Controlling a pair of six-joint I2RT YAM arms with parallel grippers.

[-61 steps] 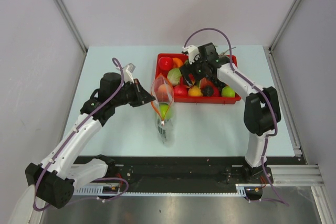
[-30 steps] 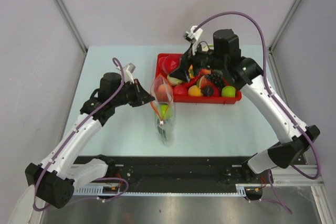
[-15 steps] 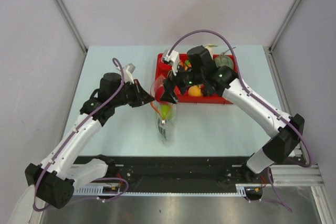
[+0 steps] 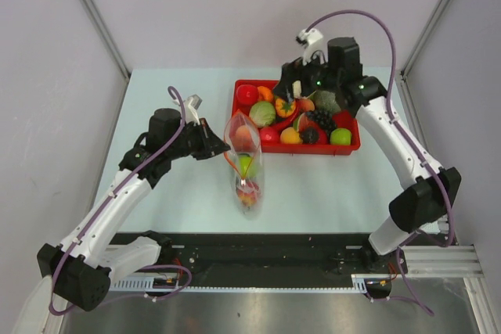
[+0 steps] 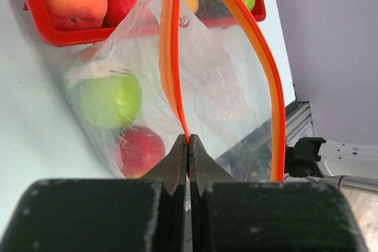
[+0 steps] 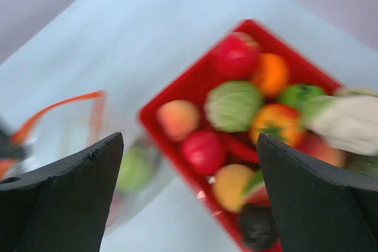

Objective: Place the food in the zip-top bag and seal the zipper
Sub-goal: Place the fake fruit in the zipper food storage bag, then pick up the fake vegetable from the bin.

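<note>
Orange-red zipper pinched tight in left gripper, to keep zip-top bag standing up with mouth open (easy to drop things in) just beside red tray. Inside, green apple and red fruit. Empty right gripper spread wide above food in tray.

My right jaws stand wide apart above the red tray of toy fruit (all blurred); beside it, the clear bag holds a green apple.

Bright even light; the food looks blurred in right wrist view.
</note>
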